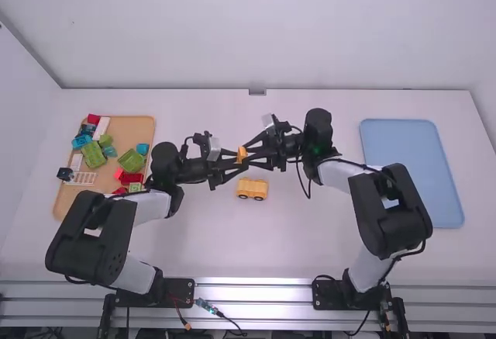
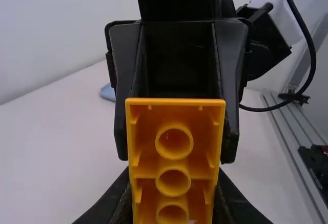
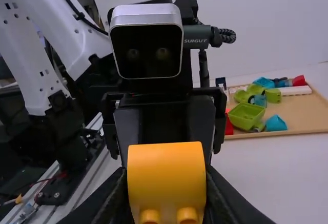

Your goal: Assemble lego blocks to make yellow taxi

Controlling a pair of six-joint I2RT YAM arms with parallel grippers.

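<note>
High view: left end effector (image 1: pixel 236 161) and right end effector (image 1: pixel 247 154) meet above worktop (image 1: pixel 294 254), left clamped on orange block (image 1: pixel 242 155), right closing on it. Yellow car (image 1: pixel 252 189) on worktop, nearer camera. Tan tray (image 1: pixel 138 127) with coloured blocks (image 1: pixel 93 155) at left, blue tray (image 1: pixel 415 176) at right.

Left wrist view: block's hollow side, 3 round tubes.

Right wrist view: block's smooth curved face, 2 round knobs.

Plain pale wall behind white table (image 1: pixel 310 254).
</note>
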